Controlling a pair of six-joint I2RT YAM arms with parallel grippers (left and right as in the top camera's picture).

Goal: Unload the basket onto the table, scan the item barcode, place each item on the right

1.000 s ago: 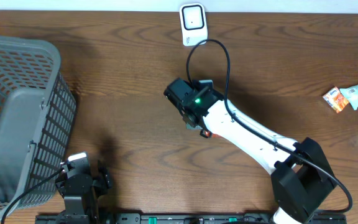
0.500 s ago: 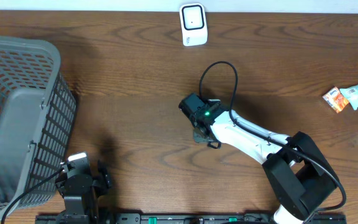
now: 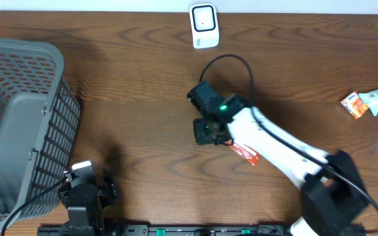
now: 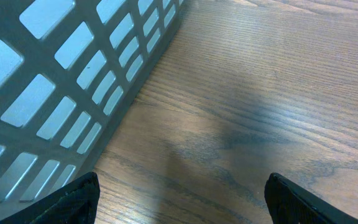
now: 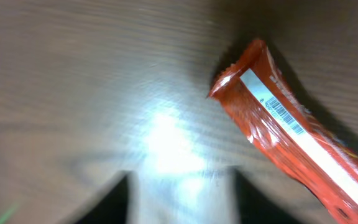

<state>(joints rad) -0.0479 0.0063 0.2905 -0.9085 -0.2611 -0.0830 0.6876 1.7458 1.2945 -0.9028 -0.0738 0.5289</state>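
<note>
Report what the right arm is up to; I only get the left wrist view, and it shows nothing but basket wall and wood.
Observer: An orange-red packet lies on the table near the middle. It is beside the right claw, whose fingers are apart and not gripping it.
Operator: Check its barcode.
Observer: In the right wrist view the barcode faces up on the packet's white strip.
Operator: Locate the scanner.
Observer: The white scanner stands at the table's far edge, well apart from the packet.
</note>
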